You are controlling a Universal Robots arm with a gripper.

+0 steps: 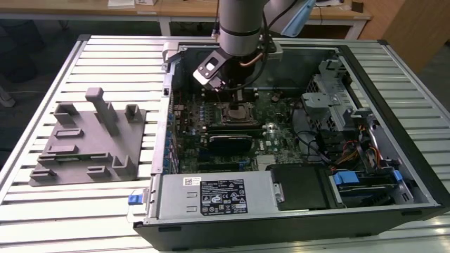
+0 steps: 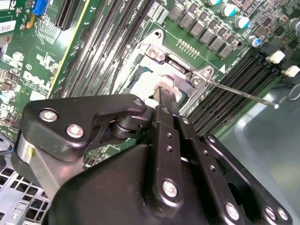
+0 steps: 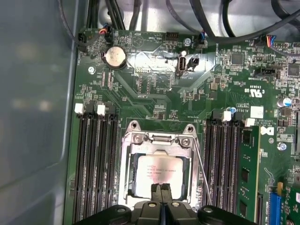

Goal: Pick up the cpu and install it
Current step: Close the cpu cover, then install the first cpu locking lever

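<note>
An open black desktop computer case (image 1: 295, 232) lies on its side on a slatted metal bench (image 1: 70, 211). A large grey plastic tray with upright posts (image 1: 77, 153) rests on the bench, just beside the case on the exterior view's left. The grey robot arm (image 1: 239, 26) reaches down into the case from above, and its black gripper (image 1: 235, 99) is positioned over the green motherboard (image 1: 274, 132).

In the first wrist view, the small square cpu with a shiny silver metal top (image 3: 159, 171) lies flat inside the silver metal socket frame (image 3: 127, 159) on the motherboard. The frame surrounds the cpu on all sides. The cpu is not held. The two narrow black fingers (image 3: 156, 193) are closed against each other, with only a thin seam between them and nothing clamped. Their tips sit at the near edge of the cpu top; whether they press on it cannot be told.

A thin metal lever rod (image 3: 202, 171) stands up at one side of the socket frame. In the second wrist view, this rod (image 2: 239, 94) extends outward past the black memory slots (image 2: 234, 79). It is raised and not latched. Rows of black memory slots flank the socket on both sides. A round silver coin battery (image 3: 114, 56) sits on the board, well apart from the socket.
</note>
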